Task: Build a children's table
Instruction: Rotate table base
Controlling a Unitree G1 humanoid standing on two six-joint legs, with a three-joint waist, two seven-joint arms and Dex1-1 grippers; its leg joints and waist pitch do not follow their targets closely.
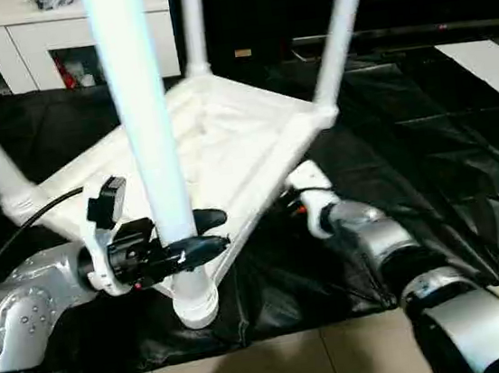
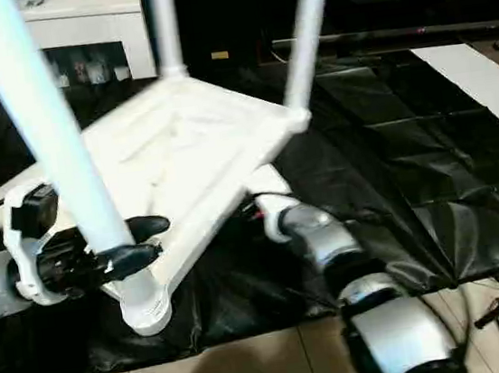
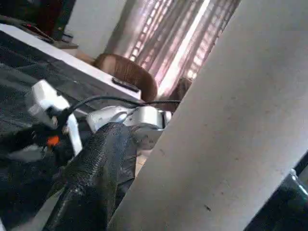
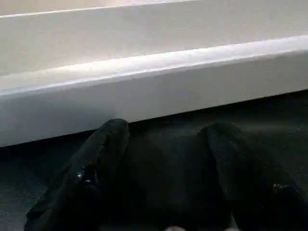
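The tops of the four legs are cut off by the picture edge. The tabletop (image 1: 226, 144) lies upside down and tilted on the black sheet (image 1: 428, 155), legs pointing up. The left gripper (image 1: 208, 231) holds the nearest leg (image 1: 149, 144) between its two fingers, just above the corner socket. The right gripper (image 4: 163, 159) stands open, empty, under the tabletop's near edge.
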